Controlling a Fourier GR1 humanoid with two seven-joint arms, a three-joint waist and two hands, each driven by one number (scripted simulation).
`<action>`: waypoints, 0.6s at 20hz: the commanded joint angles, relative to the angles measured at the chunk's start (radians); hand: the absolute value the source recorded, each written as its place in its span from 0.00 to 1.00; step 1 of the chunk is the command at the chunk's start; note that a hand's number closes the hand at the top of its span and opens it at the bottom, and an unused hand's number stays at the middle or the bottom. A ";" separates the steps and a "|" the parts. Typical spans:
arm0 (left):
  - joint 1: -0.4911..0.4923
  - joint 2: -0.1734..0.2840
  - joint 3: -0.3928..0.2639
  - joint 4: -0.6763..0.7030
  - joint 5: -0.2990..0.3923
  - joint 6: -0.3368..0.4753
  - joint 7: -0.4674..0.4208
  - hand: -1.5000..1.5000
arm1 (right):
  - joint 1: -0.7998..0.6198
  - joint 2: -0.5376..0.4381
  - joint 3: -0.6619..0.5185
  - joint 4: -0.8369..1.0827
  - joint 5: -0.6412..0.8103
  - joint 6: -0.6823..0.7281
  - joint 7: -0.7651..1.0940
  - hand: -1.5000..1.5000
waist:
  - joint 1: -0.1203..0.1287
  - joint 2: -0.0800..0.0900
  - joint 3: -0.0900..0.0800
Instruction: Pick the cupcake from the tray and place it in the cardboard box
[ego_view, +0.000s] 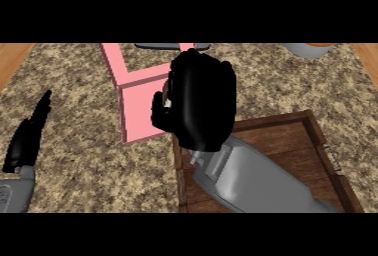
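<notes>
Head view, granite-look counter (88, 165) w/ wood edges at both sides. Right robot hand (196, 102) is mid-frame, back of hand toward cam, over the pink cardboard box (136, 107); grey forearm runs down-right across the brown wooden tray (310, 135). Fingers curl downward, thumb at the left side of the hand, but what's under the palm is mostly hidden, can't tell if closed on anything. A bit of the cupcake, brown & white, shows between the right hand's thumb and fingers: not on the bare parts of the tray, not in the visible part of the box; the rest of it is hidden by the hand. Left robot hand (28, 135) at the left edge, fingers straight & together pointing up, resting. Top edge: dark flat item (159, 46), partly cut off, & a grey round obj (308, 49) top right, also cut off.
</notes>
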 joint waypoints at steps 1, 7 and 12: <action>0.022 0.007 0.006 0.002 0.013 -0.020 -0.036 0.50 | -0.113 0.007 -0.097 0.207 -0.094 -0.180 0.063 1.00 | 0.027 0.008 -0.001; -0.009 0.013 -0.001 -0.030 0.008 -0.035 0.016 0.50 | -0.259 0.007 -0.164 0.514 -0.196 -0.318 -0.039 1.00 | 0.029 0.009 0.000; -0.035 -0.020 -0.017 0.025 -0.010 -0.011 -0.029 0.50 | -0.358 0.007 -0.142 0.766 -0.258 -0.391 -0.050 1.00 | 0.045 0.017 -0.002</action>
